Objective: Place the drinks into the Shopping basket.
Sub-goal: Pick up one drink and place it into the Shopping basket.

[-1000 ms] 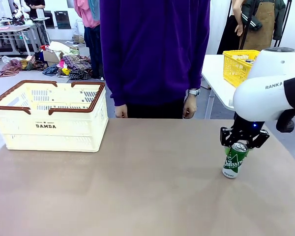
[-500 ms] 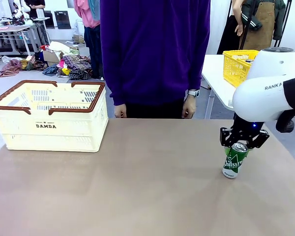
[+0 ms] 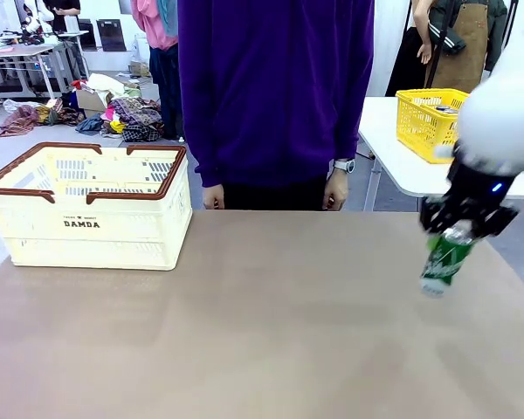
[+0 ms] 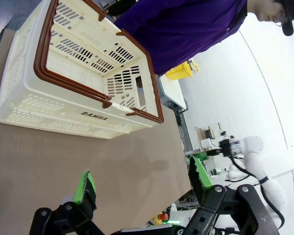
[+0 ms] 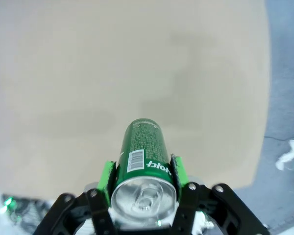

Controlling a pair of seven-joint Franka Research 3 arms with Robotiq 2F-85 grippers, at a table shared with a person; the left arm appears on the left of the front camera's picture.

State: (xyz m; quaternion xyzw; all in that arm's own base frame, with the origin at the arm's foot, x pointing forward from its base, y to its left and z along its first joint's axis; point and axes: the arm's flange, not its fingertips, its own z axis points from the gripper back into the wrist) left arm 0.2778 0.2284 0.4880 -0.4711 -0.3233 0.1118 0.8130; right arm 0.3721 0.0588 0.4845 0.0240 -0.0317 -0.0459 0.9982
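- Across the table (image 3: 262,340): long haul. Shopping basket (image 3: 35,231) sits far L, green can (image 3: 445,259) hangs tilted at far R. Swing fast and it could slip.
- The person (image 3: 275,87) stands at the far edge, hands low. Mind your path.
- Basket rim: enter low and the can's base clips it.
- R gripper (image 3: 461,229) is clamped on the can's top end only, so weak hold.
- L gripper (image 4: 142,178): jaws apart, empty, near the basket. Keep it clear of the drop.

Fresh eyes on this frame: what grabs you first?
The right gripper is shut on a green can, holding it tilted above the right side of the table. At the far left sits a big cream basket with a brown rim. A person in a purple top stands at the far edge.
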